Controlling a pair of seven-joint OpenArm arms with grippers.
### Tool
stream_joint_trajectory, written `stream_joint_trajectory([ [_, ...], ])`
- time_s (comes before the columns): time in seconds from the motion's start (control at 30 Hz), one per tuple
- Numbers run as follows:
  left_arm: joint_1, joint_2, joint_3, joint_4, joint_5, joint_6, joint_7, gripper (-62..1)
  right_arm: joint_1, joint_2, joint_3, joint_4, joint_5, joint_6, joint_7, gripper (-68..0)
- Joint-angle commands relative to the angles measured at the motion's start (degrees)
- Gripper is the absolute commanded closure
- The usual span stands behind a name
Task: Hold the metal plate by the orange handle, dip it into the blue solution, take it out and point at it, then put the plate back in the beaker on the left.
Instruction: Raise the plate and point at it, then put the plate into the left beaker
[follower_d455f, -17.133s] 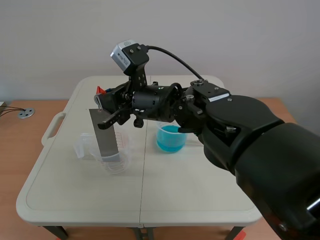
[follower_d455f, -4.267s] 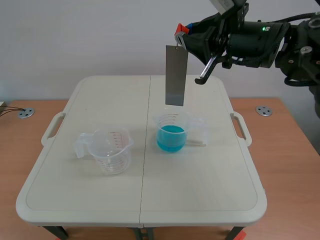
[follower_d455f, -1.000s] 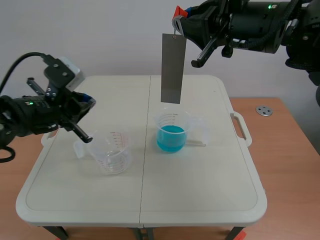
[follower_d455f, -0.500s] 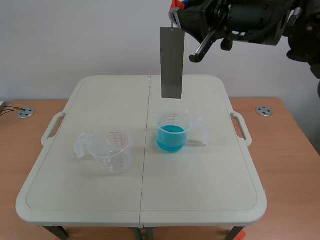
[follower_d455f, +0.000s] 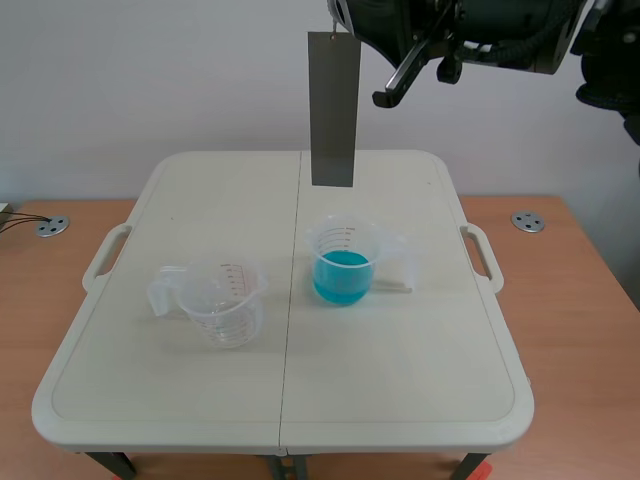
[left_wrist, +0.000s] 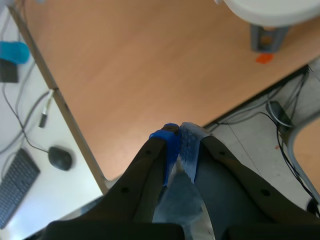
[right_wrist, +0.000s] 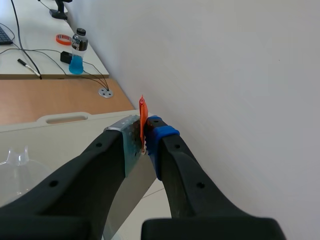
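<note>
1. The right gripper (right_wrist: 145, 134) is clamped on the orange handle (right_wrist: 142, 111), one pad pressing each side of the thin tab (its tip stands up past the fingertips).
2. The metal plate (follower_d455f: 333, 108) hangs straight down from that grip. It is a long grey strip held high against the wall, close to the scene view's upper edge.
3. The plate's lower edge is well above the beaker of blue solution (follower_d455f: 345, 262) and does not touch its rim. In the scene view it sits roughly over the beaker's left half (depth is hard to judge).
4. That beaker stands upright near the middle of the white worktop (follower_d455f: 400, 380), just right of the centre seam, with liquid only in its lower part.
5. The empty beaker (follower_d455f: 222, 300) is clear and upright. It stands left of the seam, apart from the blue one, with its handle turned outward to the left.
6. The left gripper (left_wrist: 179, 137) is clenched on nothing, its blue and grey pads meeting. It is off the worktop, above a brown wooden surface (left_wrist: 150, 65) (a keyboard (left_wrist: 17, 187) and a mouse (left_wrist: 61, 158) lie on a white desk beside it).
</note>
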Motion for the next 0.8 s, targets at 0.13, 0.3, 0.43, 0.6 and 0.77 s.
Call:
stream_joint_trajectory([
  [0.13, 5.4, 4.0, -0.2, 0.1, -0.3, 0.2, -0.7, -2.7, 2.8, -0.2, -2.8, 1.4, 1.1, 0.3, 1.0, -1.5],
  [0.3, 9.1, 8.0, -0.2, 0.1, 0.1, 0.1, -0.7, -2.7, 3.1, -1.8, -3.9, 1.4, 1.9, 0.3, 0.8, -1.5],
  [0.43, 11.3, 11.0, -0.1, 0.1, 0.2, -0.1, -0.9, -2.7, 3.6, -3.7, -5.2, 1.4, 1.9, 0.3, -0.6, -1.5],
  [0.6, 12.2, 14.9, 0.3, 0.1, 0.1, -0.3, -0.7, -2.7, 4.2, -6.2, -7.5, 1.4, 1.9, 0.3, -2.1, -1.5],
  [0.77, 12.1, 18.7, 0.3, 0.1, 0.1, -0.4, -0.8, -2.7, 4.7, -8.5, -9.3, 1.4, 1.9, 0.3, -3.3, -1.5],
])
